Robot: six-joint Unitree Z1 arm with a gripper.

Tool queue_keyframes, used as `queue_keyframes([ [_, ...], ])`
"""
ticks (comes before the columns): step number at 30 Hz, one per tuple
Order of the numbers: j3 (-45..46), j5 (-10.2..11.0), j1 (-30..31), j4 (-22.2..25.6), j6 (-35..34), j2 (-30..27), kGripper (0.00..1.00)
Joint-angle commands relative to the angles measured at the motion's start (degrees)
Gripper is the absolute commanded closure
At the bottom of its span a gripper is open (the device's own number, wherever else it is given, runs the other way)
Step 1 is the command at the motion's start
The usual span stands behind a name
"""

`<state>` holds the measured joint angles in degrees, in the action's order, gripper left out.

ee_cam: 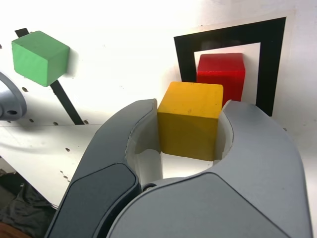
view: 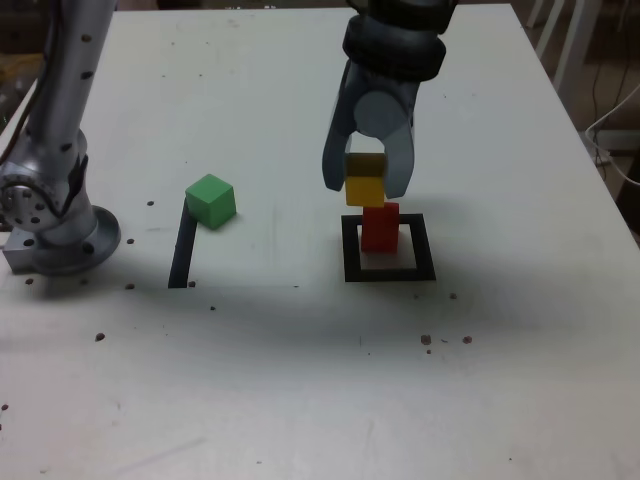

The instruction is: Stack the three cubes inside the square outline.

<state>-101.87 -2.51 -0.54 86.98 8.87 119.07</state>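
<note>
My gripper (view: 366, 186) is shut on the yellow cube (view: 364, 189), holding it in the air just above and a little to the exterior view's left of the red cube (view: 379, 227). In the wrist view the yellow cube (ee_cam: 189, 119) sits clamped between the two grey jaws of the gripper (ee_cam: 190, 124). The red cube (ee_cam: 221, 73) stands inside the black square outline (view: 350, 250), toward its far side. The square outline (ee_cam: 271, 59) shows behind the red cube. The green cube (view: 211, 200) rests on the table at the exterior view's left, apart from the others.
A straight black line (view: 183, 250) is taped beside the green cube (ee_cam: 39, 57). The arm's metal base (view: 55, 225) stands at the exterior view's left edge. The white table (view: 320, 380) carries small dark specks. Chair legs and cables lie past the table's right edge.
</note>
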Motion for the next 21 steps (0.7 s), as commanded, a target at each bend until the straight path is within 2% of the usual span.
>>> queue_keyframes([
  [1,-0.62,-0.11,0.10,-0.20,-0.08,0.83,0.72],
  [21,-1.82,-0.76,0.27,-0.96,-0.07,3.19,0.72],
])
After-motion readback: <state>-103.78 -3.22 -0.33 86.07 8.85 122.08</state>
